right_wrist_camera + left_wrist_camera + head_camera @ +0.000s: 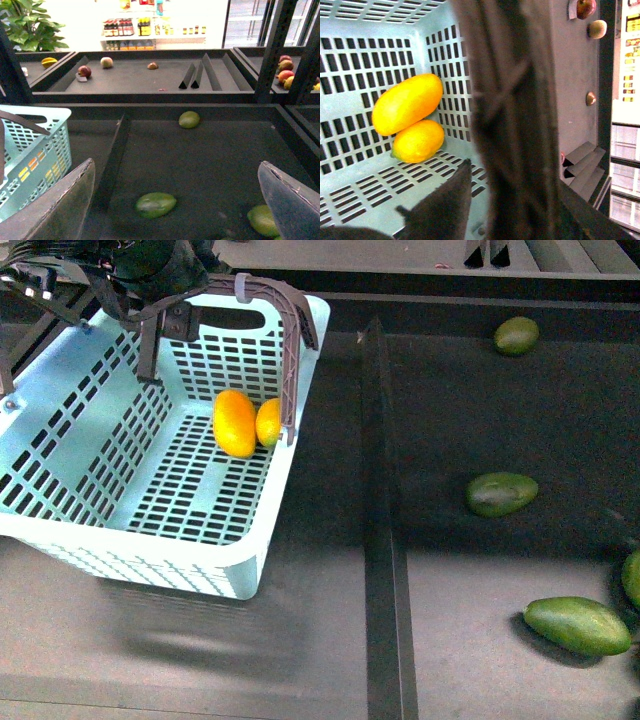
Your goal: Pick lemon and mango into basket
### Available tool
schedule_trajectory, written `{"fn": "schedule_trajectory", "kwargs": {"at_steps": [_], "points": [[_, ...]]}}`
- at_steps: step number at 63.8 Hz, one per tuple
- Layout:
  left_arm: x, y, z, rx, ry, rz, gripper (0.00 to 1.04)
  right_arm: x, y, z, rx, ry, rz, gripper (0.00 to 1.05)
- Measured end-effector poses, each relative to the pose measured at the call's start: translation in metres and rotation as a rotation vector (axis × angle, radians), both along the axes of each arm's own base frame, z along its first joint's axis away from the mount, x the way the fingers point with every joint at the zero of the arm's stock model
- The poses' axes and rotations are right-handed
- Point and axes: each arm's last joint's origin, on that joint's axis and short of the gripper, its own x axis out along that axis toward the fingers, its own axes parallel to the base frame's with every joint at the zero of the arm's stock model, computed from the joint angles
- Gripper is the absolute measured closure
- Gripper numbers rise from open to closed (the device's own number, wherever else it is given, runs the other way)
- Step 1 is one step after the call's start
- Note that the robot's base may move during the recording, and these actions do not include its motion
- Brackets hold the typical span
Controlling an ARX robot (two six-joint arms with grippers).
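Teal slotted plastic basket [60,390] holds the yellow-orange mango [235,423] touching the small yellow lemon [268,422] at its far wall; placing looks complete. Left gripper [165,335] above: opening unclear. Right gripper [175,200] gapes empty; next, withdraw

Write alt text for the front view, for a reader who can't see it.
A light teal basket sits on a dark shelf with the mango and the lemon side by side on its slotted floor. The left arm's hand reaches over its far rim, while green oval fruits lie scattered beyond a divider.
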Motion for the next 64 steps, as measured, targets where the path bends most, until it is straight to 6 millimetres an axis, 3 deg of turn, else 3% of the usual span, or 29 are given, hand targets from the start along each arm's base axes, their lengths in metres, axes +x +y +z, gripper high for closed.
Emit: {"fn": "schedule_trajectory", "kwargs": {"at_steps": [11,18,25,29,34,42,46,56,64], "points": [[-0.026,0.012,0.011,0.030,0.037,0.061,0.28,0.000,0.000,0.000,0.000,0.000,0.000,0.09],[-0.045,0.024,0.021,0.137,0.160,0.093,0.07,0.000,0.000,0.000,0.000,0.000,0.000,0.09],[-0.069,0.033,0.027,0.171,0.219,0.083,0.07,0.000,0.000,0.000,0.000,0.000,0.000,0.09],[-0.081,0.040,0.019,0.214,0.085,-0.117,0.16,0.000,0.000,0.000,0.000,0.000,0.000,0.09],[-0.110,0.055,0.012,0.462,-0.210,-0.356,0.30,0.000,0.000,0.000,0.000,0.000,0.000,0.09],[-0.149,0.079,0.045,0.996,-0.528,-0.419,0.54,0.000,0.000,0.000,0.000,0.000,0.000,0.09],[-0.169,0.091,0.045,1.180,-0.517,-0.461,0.71,0.000,0.000,0.000,0.000,0.000,0.000,0.09],[-0.199,0.106,0.032,1.258,-0.471,-0.511,1.02,0.000,0.000,0.000,0.000,0.000,0.000,0.09],[-0.217,0.114,0.024,1.275,-0.477,-0.507,1.01,0.000,0.000,0.000,0.000,0.000,0.000,0.09]]}}
